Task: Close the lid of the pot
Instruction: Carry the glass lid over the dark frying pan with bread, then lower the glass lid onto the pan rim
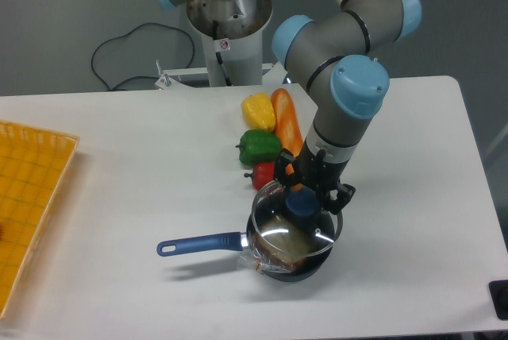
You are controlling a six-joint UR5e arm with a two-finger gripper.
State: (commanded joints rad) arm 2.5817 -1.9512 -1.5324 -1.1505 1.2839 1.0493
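Gripping the blue knob of the pot lid (295, 223), clenched around it, gripper (302, 201) pointing down at a slight tilt over the pot (287, 254). Lid nearly centred above the black pan, tilted a little, its far edge toward 12 o'clock raised, its near edge toward 6 o'clock low over the rim; cannot tell whether glass and rim touch. Through the glass, a slice of bread in clear wrap lying inside the pan, a corner of the wrap sticking out over the rim at about 8 o'clock. Long blue handle (198, 243) reaching out from the pan toward 9 o'clock, flat along the white table (119, 165). Just beyond the pan at 11 o'clock, a red pepper (263, 174), partly hidden behind the lid's edge; beyond it a green pepper (259, 146), then a yellow pepper (258, 110), in a row toward 12 o'clock. Beside them on the right, a long orange baguette (287, 121), its near end hidden behind the arm's wrist. Far out at 9 o'clock, at the table's left edge, a yellow tray (28, 197), well apart from the rest.
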